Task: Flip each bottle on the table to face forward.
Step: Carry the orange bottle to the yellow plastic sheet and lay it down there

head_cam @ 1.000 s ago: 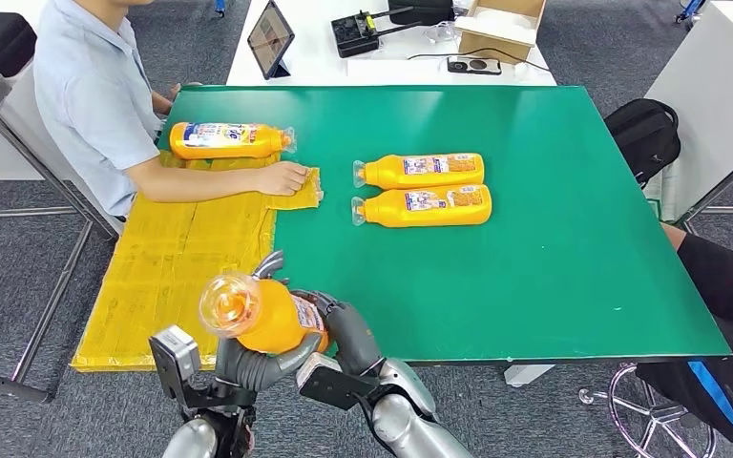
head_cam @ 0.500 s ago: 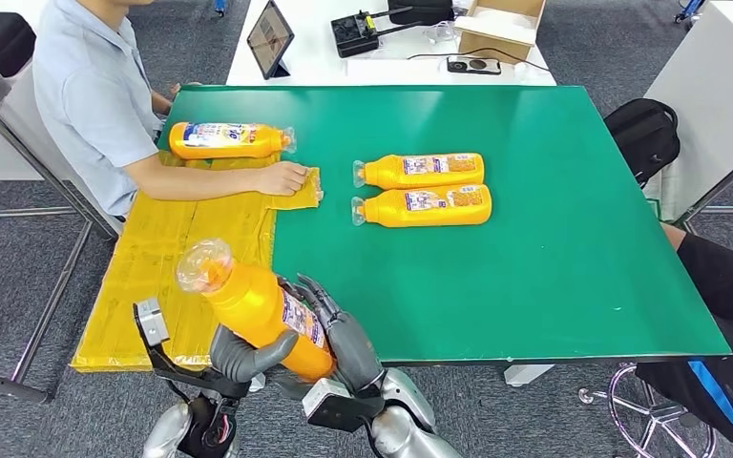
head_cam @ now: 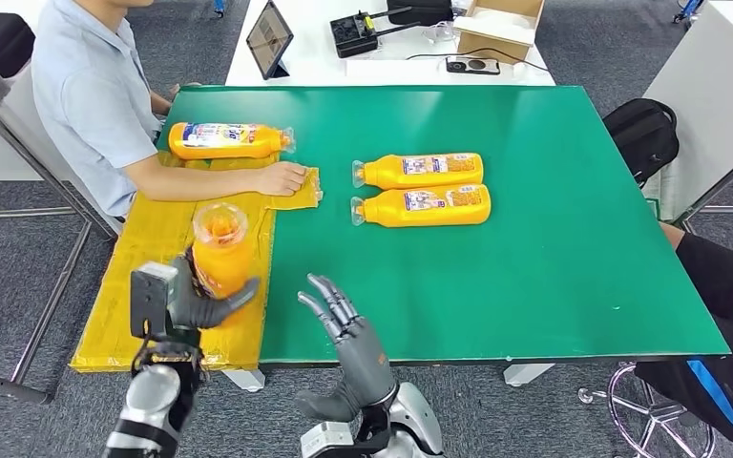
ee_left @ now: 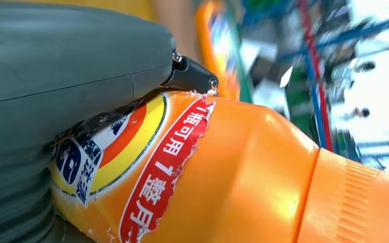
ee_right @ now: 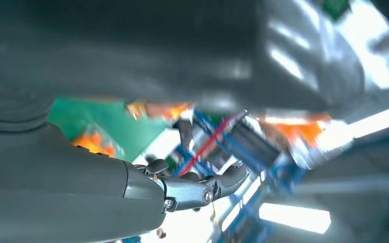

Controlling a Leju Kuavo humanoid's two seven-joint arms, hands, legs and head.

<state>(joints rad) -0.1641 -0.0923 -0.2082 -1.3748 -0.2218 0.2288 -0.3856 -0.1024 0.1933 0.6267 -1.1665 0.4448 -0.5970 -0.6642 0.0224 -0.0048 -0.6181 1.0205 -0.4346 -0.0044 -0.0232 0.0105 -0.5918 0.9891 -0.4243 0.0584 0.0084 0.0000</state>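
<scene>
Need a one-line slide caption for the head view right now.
Left hand holds an orange bottle over the yellow mat; right hand open.

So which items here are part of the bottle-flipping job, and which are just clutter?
Job:
orange plastic bottle gripped in the left hand
two orange bottles lying on the green table
orange bottle by the person

Clutter:
black tablet
cardboard box
black backpack

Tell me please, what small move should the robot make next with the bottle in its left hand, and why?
Probably lower it onto the yellow mat. The left hand alone grips the orange bottle, held up over the yellow mat, and the right hand is open and apart from it. Two bottles already lie on the green table, but I would lay this one on the yellow mat.
</scene>
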